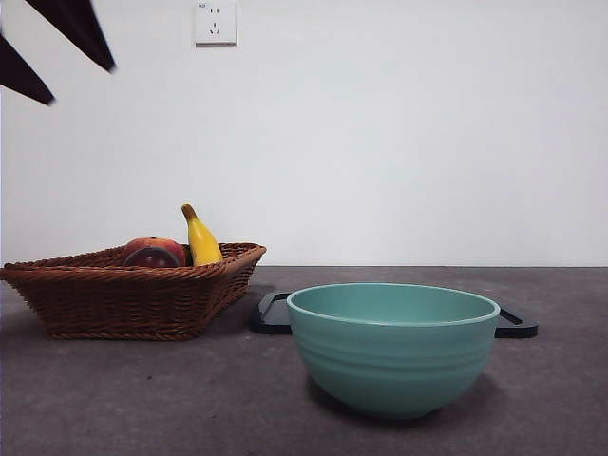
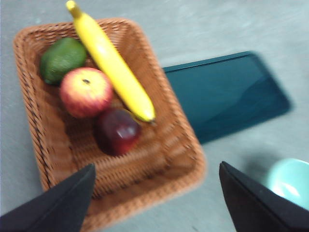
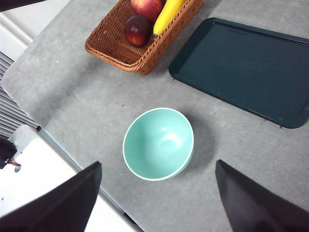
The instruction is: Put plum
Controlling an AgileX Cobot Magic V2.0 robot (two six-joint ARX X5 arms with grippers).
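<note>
The plum (image 2: 116, 130) is seen lying inside the wicker basket (image 2: 169, 159), touching the tip end of the banana (image 2: 112, 63) and just beside the red-orange apple (image 2: 86, 92); a green avocado (image 2: 62, 59) is set in the basket beyond the apple. In the front view only the top of the plum (image 1: 150, 257) is shown above the basket rim (image 1: 123, 275), in front of the apple (image 1: 157, 245) and beside the upright banana (image 1: 201, 239). The left gripper (image 2: 154, 193) is held above the basket's near corner with its jaws spread wide and nothing between them. A dark tray (image 2: 227, 94) is laid flat just beside the basket, and a teal bowl (image 3: 158, 143) is placed near the basket, in front of the tray (image 3: 246, 67), empty. The right gripper (image 3: 157, 198) is held high over the bowl, well apart from the basket (image 3: 140, 53), its jaws likewise spread wide and empty. Everything is set on a grey table (image 3: 87, 106).
</note>
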